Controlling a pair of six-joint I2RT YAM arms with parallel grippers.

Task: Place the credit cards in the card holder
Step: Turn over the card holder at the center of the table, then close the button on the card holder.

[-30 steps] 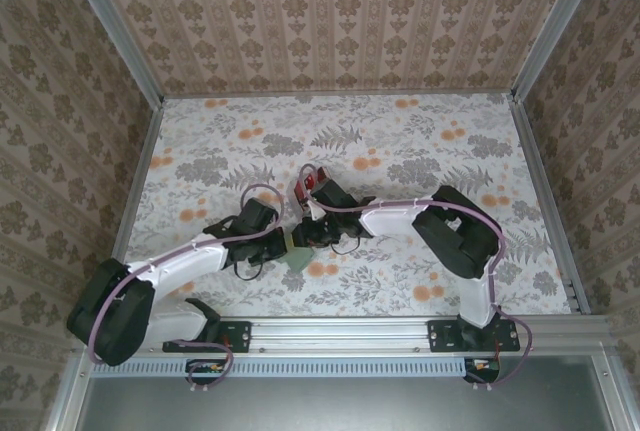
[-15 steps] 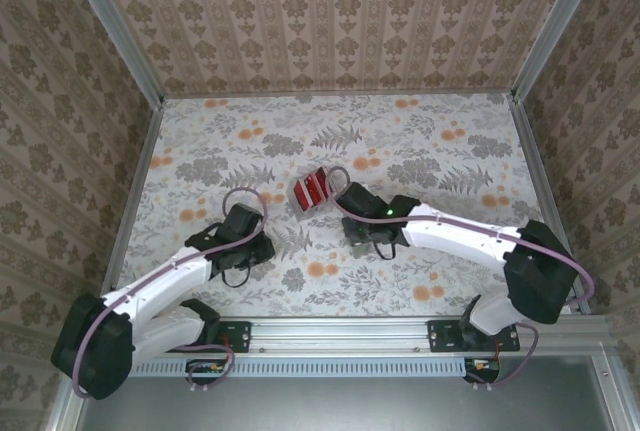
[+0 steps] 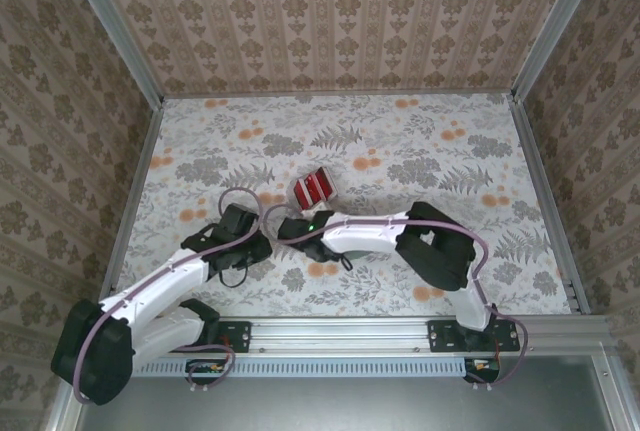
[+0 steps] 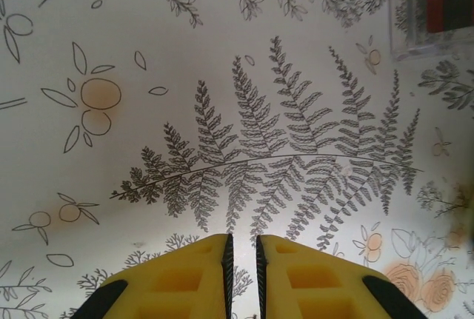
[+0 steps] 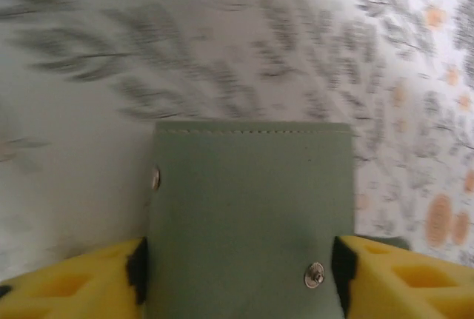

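The credit cards (image 3: 313, 189), a small red stack with pale edges, lie on the floral table near its middle. In the left wrist view the cards (image 4: 441, 1) sit at the top right corner. The sage-green card holder (image 5: 252, 215) is folded, its snap studs showing. It spans the whole gap of my right gripper (image 5: 238, 260), whose pads stand open at its two side edges. In the top view the right gripper (image 3: 290, 226) is just in front of the cards. My left gripper (image 3: 260, 243) is close beside it on the left. The left gripper (image 4: 241, 243) has its jaws a thin slit apart with nothing between them.
A floral cloth (image 3: 420, 141) covers the table, walled by patterned panels with metal posts (image 3: 535, 41) at the sides. The right arm's elbow (image 3: 435, 246) bends low over the near right of the table. Open cloth lies to the far left and far right.
My right gripper has swung round, now beside the left gripper, with its jaws spread across the card holder's width. The left arm pulled back from the middle a second ago and has held since.
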